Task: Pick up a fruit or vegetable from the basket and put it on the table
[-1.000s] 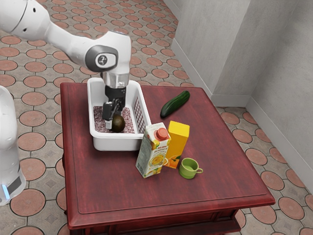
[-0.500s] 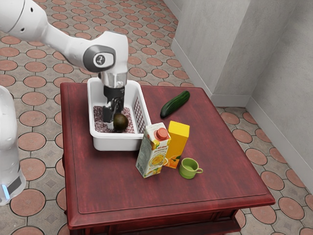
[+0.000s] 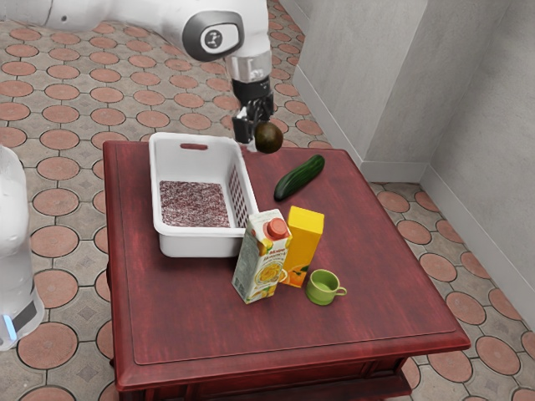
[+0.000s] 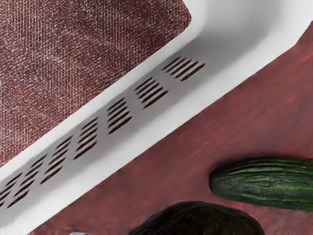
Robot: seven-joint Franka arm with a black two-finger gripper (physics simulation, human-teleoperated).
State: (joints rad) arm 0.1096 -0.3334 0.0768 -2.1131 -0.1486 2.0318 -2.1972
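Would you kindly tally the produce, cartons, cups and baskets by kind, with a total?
Produce: 2 (dark round fruit, long green cucumber)
Cartons: 2 (white red-capped carton, yellow rectangular carton)
Cups: 1 (small green cup)
Baskets: 1 (white slotted plastic basket)
Total: 6

one basket [image 3: 199,244], one dark fruit [image 3: 269,138], one cucumber [image 3: 299,178], two cartons [image 3: 262,261], one cup [image 3: 320,289], one table [image 3: 192,322]
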